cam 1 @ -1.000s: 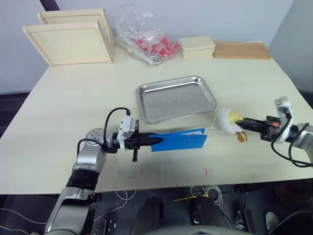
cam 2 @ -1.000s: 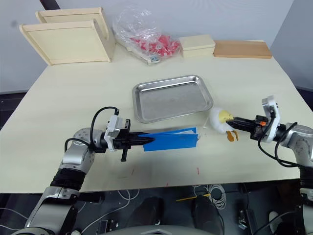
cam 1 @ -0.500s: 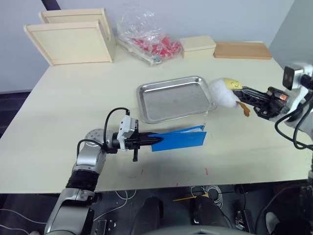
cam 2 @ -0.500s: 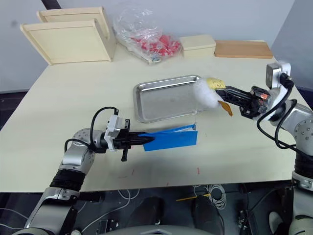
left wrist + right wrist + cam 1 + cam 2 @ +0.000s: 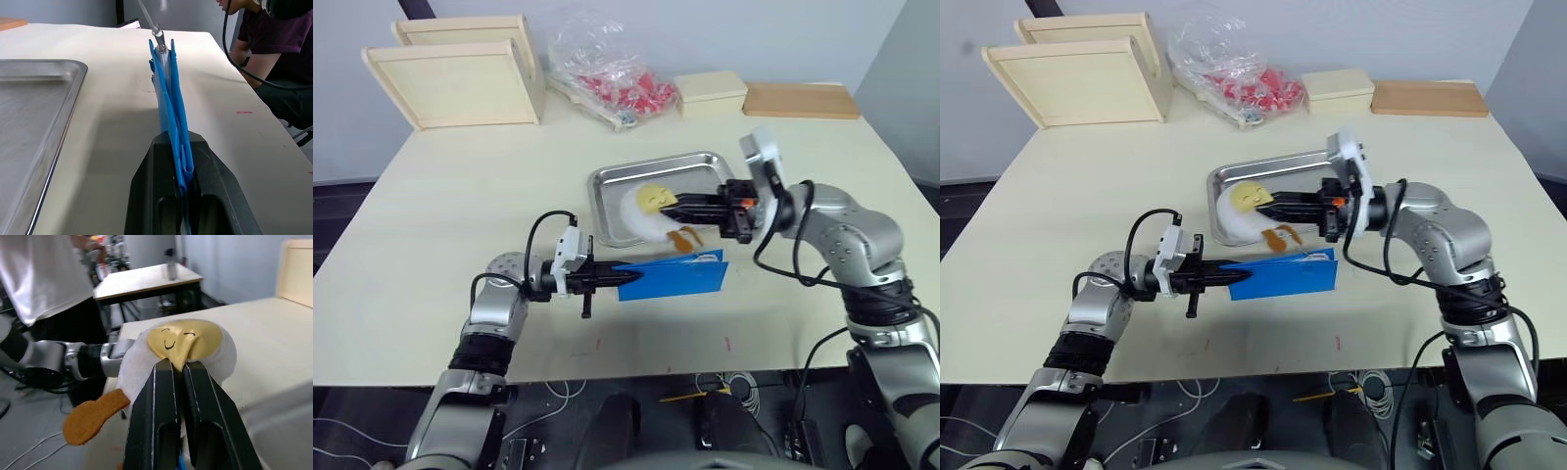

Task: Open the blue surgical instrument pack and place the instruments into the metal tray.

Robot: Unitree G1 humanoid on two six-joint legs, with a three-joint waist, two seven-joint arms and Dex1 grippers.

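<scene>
The left gripper (image 5: 628, 279) has not moved since a second ago; its fingers are still closed on the left end of the blue pack (image 5: 674, 276), which is held on edge above the table (image 5: 431, 245) just near the metal tray (image 5: 705, 171); a thin silvery tool (image 5: 149, 18) sticks out of the pack's far end. The right gripper (image 5: 668, 208), which was out at the right side of the table a second ago, has swung left over the tray; its fingers are pinched shut on a white plush toy (image 5: 644, 209) with a yellow smiling face and orange feet, now held over the tray's left part; the tray's bare bottom shows nothing lying in it. At the far edge, a clear bag (image 5: 602, 73) holds red items.
</scene>
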